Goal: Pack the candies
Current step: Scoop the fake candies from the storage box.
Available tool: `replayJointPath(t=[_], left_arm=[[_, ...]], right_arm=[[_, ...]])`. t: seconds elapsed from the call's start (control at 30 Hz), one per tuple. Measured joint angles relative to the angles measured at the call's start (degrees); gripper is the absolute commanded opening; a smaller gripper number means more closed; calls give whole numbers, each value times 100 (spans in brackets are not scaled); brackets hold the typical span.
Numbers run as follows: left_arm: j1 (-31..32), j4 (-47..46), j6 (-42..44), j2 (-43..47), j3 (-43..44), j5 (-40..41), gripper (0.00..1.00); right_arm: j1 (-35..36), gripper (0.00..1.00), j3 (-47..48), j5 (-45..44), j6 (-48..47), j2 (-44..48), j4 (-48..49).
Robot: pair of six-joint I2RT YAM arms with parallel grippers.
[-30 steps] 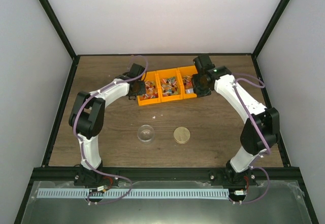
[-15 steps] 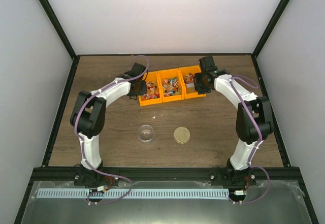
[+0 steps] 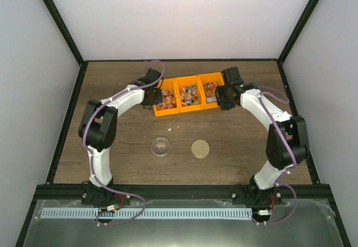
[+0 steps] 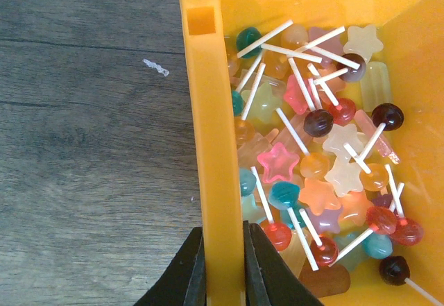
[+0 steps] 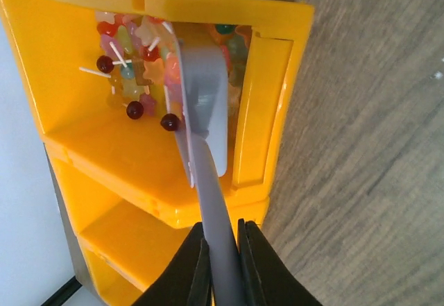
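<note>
Right arm on the move: within the last second its elbow swings out and the right gripper [image 5: 220,240] resettles at the outer edge of the right-hand bin [image 3: 210,92]. It is clenched on the handle of the grey scoop [image 5: 201,91], whose blade now points down into that bin, against the pile of candies [image 5: 139,49]. The left gripper [image 4: 223,245] hasn't budged: it is clamped on the side wall [image 4: 208,112] of the left bin, pinning the row in place. More candies [image 4: 312,160], stick lollipops and star shapes, lie heaped just inside that wall. So this looks like the scoop lining up to dig. Whether anything has been lifted yet I cannot tell. The clear dish [image 3: 160,146] and gold lid [image 3: 200,148] wait nearer the arms, well apart from the bins.
</note>
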State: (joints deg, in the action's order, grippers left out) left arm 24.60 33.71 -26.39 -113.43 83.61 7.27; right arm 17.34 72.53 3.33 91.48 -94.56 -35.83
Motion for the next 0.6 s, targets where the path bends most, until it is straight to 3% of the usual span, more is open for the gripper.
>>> replayJointPath(t=[0.33,0.6], left_arm=[[-11,-57,-125,-17,7,-50,4],[-79,11,-205,-98,131,-142,4]], right_arm=[[-369,1,-616,525,-621,-614,2177],[-463,1,-2470,935,-1132,-341,4931]])
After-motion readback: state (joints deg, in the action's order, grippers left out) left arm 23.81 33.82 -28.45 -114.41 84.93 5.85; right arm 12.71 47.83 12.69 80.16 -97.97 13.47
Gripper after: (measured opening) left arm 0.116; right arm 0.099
